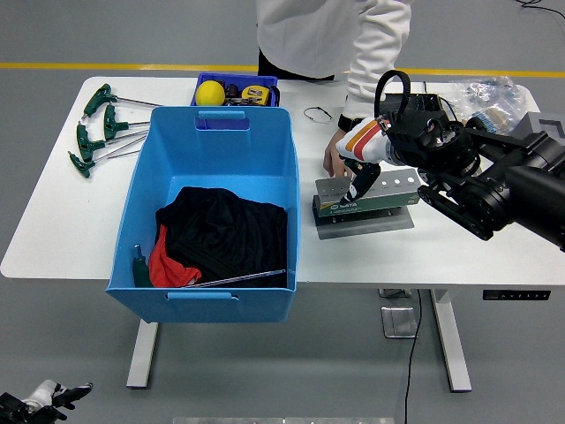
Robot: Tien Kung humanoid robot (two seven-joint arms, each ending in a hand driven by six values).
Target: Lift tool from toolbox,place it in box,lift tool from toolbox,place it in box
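Green toolbox (366, 203) on a grey plate, right of centre on the white surface (53, 221), a row of holes in its top. Right robot hand (362, 172) down over the toolbox's left part, fingers (360, 187) at its front edge; whether truly gripped or only touched, cannot tell. A person's hand (335, 159) just behind the toolbox's left end, resting on the surface, touching or nearly touching the robot hand; white sleeve (375, 53) reaching down from the far side.

Blue box (212, 208) just left of the toolbox, with a black cloth (225, 230), a red piece (168, 265), a green-handled tool (139, 265) at its near left corner and a thin metal rod (238, 279) inside. Green T-handle wrenches (97, 128) spread at the far left. Small blue tray (237, 90) behind the box, holding a yellow ball (210, 93) and a tape measure (255, 93). Clear bag (490, 93) at the far right corner. Left hand open at the bottom left of the view.
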